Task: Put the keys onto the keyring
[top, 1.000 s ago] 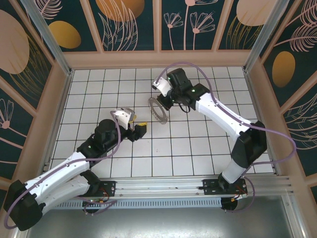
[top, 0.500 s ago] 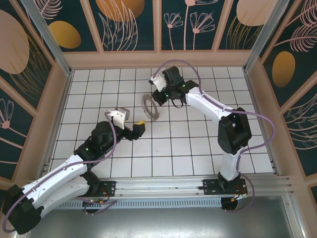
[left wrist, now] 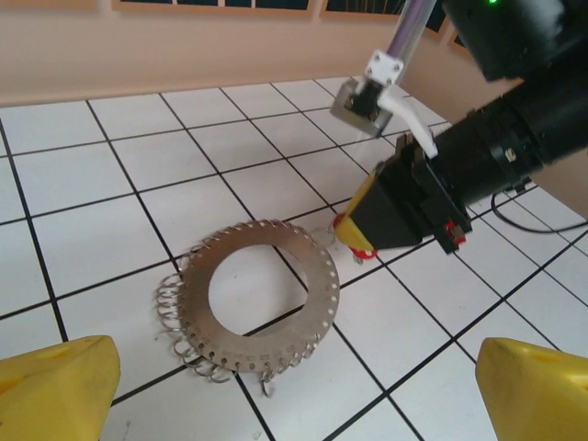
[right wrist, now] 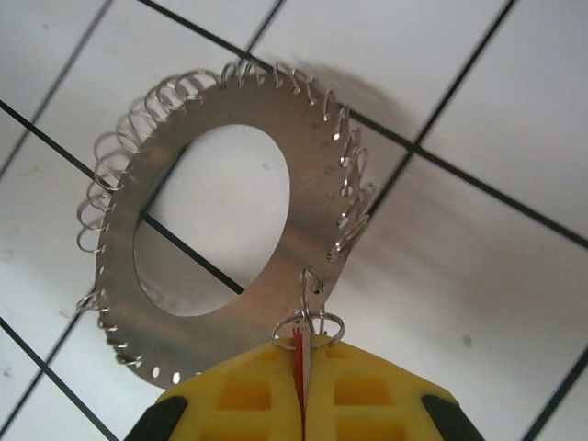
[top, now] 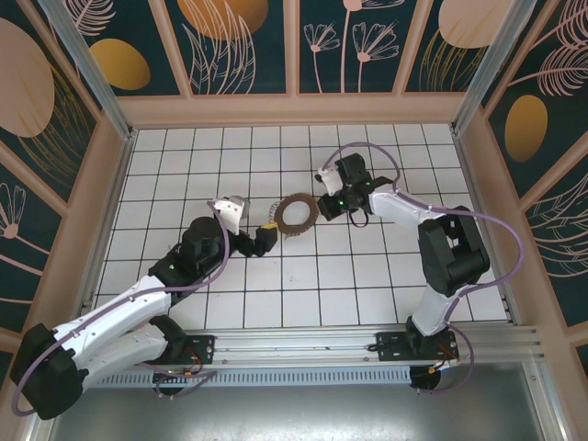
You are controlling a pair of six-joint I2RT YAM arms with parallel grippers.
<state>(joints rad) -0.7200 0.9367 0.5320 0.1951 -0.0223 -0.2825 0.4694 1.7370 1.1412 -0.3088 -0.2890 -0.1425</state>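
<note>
Currently the right tool is pinched together on the key. Its thin red tag sits edge-on between the yellow pads, with a small wire loop poking out front. The loop is right at the rim of the keyring; touching or just off it, can't tell. The keyring is mid-worktop between the two tools: a flat brownish disc with a big hole and wire coils all round the rim. Can't tell if it lies fully flat. The left tool is spread wide and holds nothing, its yellow fingers raised well above the worktop, to the left of the keyring. A purple cable rises from the right wrist, off the keyring. The worktop is white tile with dark grid lines. Peach-framed walls with dark floral panels surround it.
</note>
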